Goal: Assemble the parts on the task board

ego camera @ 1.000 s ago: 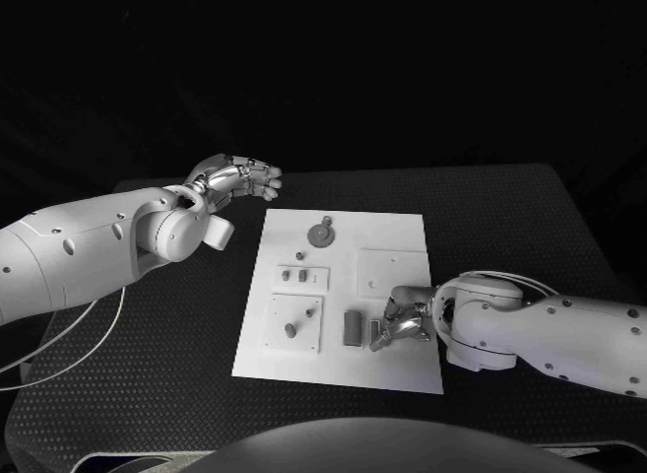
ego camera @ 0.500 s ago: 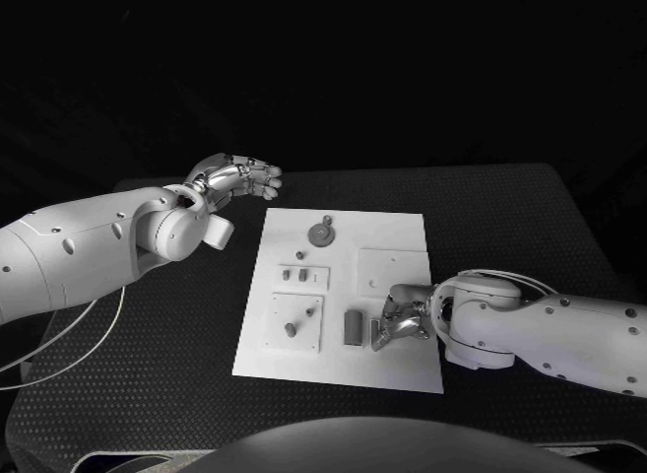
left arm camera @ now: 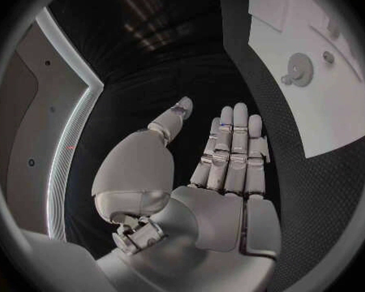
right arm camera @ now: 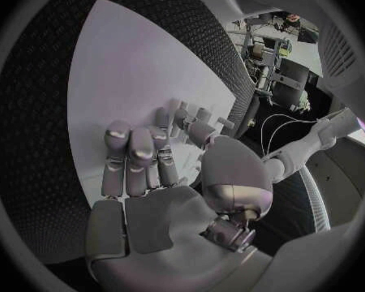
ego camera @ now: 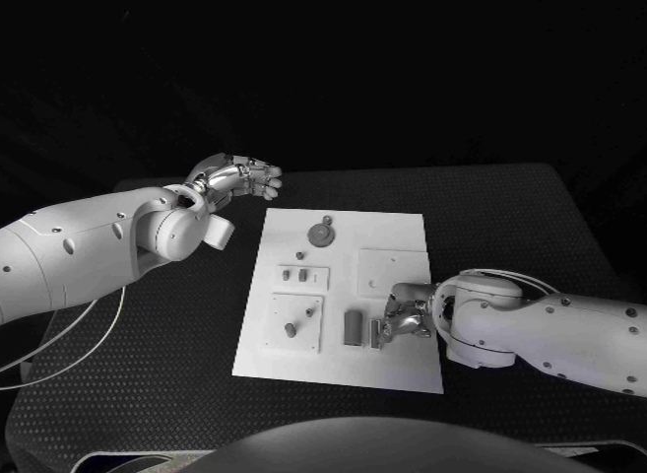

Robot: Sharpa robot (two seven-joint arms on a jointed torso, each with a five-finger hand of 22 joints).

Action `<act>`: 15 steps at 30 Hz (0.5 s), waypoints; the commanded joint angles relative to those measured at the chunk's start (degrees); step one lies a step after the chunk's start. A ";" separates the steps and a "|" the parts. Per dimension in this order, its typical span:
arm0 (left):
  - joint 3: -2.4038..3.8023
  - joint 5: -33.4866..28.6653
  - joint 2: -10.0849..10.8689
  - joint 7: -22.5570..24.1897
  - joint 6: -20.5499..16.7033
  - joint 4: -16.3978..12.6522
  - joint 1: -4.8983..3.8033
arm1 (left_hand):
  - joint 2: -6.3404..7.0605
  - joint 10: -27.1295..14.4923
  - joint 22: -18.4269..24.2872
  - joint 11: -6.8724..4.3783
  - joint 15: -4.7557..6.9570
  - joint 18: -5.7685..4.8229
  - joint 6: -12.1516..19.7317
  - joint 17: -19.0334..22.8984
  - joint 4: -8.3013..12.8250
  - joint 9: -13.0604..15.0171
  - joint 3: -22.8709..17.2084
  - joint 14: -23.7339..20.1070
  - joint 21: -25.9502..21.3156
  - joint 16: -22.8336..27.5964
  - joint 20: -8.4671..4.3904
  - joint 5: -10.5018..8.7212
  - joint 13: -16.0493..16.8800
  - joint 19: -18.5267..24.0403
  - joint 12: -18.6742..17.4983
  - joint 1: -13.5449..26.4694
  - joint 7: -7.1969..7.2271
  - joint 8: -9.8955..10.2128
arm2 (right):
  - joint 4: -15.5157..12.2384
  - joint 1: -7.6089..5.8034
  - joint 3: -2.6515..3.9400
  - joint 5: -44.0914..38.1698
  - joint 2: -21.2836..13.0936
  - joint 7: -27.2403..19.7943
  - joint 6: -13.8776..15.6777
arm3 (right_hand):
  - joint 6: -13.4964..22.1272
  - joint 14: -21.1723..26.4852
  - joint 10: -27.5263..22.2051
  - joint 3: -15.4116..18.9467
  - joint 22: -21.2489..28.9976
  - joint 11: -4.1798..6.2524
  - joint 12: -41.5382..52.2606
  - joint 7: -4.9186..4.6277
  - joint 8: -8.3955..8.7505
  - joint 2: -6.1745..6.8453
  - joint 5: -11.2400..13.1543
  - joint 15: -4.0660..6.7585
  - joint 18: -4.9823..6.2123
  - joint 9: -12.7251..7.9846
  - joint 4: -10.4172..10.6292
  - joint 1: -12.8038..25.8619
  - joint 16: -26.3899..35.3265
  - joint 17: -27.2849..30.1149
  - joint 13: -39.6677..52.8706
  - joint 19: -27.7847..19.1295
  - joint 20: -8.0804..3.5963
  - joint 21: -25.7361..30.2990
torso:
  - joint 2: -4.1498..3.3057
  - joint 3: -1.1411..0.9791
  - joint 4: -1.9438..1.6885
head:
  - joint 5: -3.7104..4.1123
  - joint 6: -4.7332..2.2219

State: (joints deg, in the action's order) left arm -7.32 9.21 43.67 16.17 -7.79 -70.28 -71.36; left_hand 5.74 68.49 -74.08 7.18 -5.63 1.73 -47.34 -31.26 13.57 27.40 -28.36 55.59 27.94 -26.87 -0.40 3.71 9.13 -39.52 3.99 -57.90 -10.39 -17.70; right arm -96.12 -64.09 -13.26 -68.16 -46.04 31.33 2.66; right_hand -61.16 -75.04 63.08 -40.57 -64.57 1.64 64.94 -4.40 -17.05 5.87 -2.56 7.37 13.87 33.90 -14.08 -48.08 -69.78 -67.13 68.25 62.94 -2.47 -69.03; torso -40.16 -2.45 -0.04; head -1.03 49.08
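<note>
On the left side I keep my left hand (ego camera: 238,179) parked above the worktop (ego camera: 167,325), just beyond the far left corner of the task board (ego camera: 394,232). Its fingers (left arm camera: 231,149) are stretched out side by side with the thumb standing away, and they hold nothing. I judge it waits there so that the board is free for the other arm.

The task board lies in the middle of the worktop. On it I see a round grey part (ego camera: 320,234) near the far edge, two small parts (ego camera: 303,274) in a square frame, more small parts (ego camera: 300,320) in a lower frame, and an upright block (ego camera: 353,328) near the front.

My right hand (ego camera: 403,320) is low over the board, just beside this block. Its fingers (right arm camera: 132,156) are bent above the white surface, but I cannot tell whether they pinch something. The right edge of the board is close under this wrist, so room there is small; the left half is open.
</note>
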 commanded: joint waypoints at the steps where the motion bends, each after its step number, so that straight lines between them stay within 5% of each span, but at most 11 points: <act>1: 0.04 0.17 -0.07 0.36 0.70 -0.14 -0.08 | 0.04 -0.24 -0.07 -0.05 0.13 0.31 0.36 -0.06 -0.45 -0.10 0.04 0.38 -0.19 0.23 0.16 -0.01 -0.05 -0.34 0.12 0.50 -0.04 -0.24 | 0.50 0.18 -0.17 -0.37 -0.24 1.26 -0.62 | -0.19 -0.30 0.24 -0.10 0.09 0.00 -0.26 -0.21 0.19 0.66 -0.22 0.14 1.13 -0.29 -0.37 0.11 -0.14 0.01 0.01 -0.12 -0.04 -0.38 | 0.00 0.01 0.00 | 0.01 -0.03; 9: 0.04 0.17 -0.11 0.34 0.73 -0.05 -0.08 | 0.03 -0.24 -0.09 -0.05 0.13 0.31 0.37 -0.10 -0.47 -0.10 0.05 0.39 -0.21 0.25 0.17 -0.03 -0.06 -0.34 0.12 0.52 -0.04 -0.24 | 0.65 0.18 -0.17 1.25 -0.70 0.69 -0.55 | -0.14 -0.35 0.26 -0.10 0.20 -0.02 -0.34 -0.22 0.20 1.72 -0.22 0.13 1.13 -0.30 -0.23 0.87 -0.11 0.02 0.02 -0.03 -0.02 -0.43 | 0.01 -0.02 -0.01 | 0.11 -0.09; 15: 0.04 0.17 -0.21 0.34 0.73 0.06 -0.08 | 0.02 -0.24 -0.10 -0.05 0.13 0.31 0.37 -0.12 -0.48 -0.11 0.05 0.40 -0.22 0.27 0.16 -0.04 -0.06 -0.35 0.12 0.52 -0.04 -0.25 | 0.83 0.16 -0.15 4.87 -1.28 -1.65 0.34 | 0.39 -0.16 -0.06 0.06 0.44 -0.26 -0.56 -0.47 0.53 5.18 -0.45 -0.07 1.13 -0.49 0.59 1.79 0.22 0.27 0.07 -0.02 0.01 -0.40 | 0.03 -0.03 0.02 | 0.28 -0.45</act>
State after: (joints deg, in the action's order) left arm -7.32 9.22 43.58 16.15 -7.78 -70.18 -71.36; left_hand 5.74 68.49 -74.12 7.18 -5.63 1.73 -47.35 -31.30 13.42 27.35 -28.21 55.59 27.94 -26.87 -0.40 3.71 9.13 -39.52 3.99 -57.90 -10.40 -17.70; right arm -95.67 -64.16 -13.18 -65.87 -47.15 30.52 2.89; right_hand -61.28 -75.04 63.08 -40.60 -64.18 1.65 64.56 -4.28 -16.94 10.68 -2.73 7.36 14.06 33.89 -13.78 -46.38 -69.78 -66.94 68.25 62.93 -2.46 -69.21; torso -40.14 -2.46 -0.04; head -0.82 48.80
